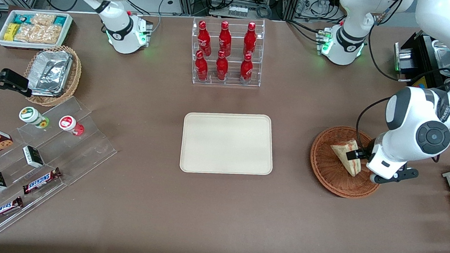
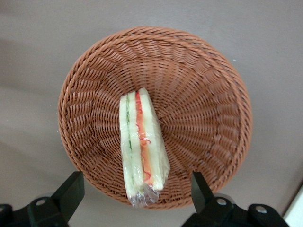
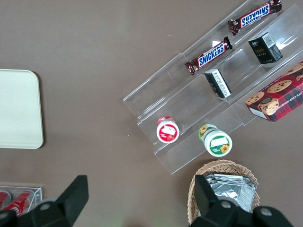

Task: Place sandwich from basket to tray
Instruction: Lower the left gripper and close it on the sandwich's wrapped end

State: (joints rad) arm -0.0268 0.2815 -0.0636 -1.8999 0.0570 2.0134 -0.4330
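- The tabletop (image 1: 152, 218) is brown and carries everything; the working arm's end of it holds the task's start point.
- The tray (image 1: 227, 143), cream and flat with a low rim, lies bare near the middle of the tabletop, well apart from the basket and toward the parked arm's end from it.
- The basket (image 1: 323, 163), round reddish-brown wicker, sits on the tabletop under the working arm's wrist.
- The sandwich (image 2: 142, 146) lies in the basket, a wrapped wedge resting on the sloping weave with one end up near the rim, red, green and white layers facing the wrist camera.
- The end effector (image 2: 135, 196) hangs above the basket with its fingers (image 2: 71, 189) spread apart and gripping nothing.
- The relation that matters: the sandwich lies directly below and between the two fingers, and its long axis runs across the line joining them, so the fingers flank its flat bread faces. My reading is that a straight descent would bring them down either side of the wedge, closing across its thin dimension, with the basket rim close to the nearer end as the thing to watch.
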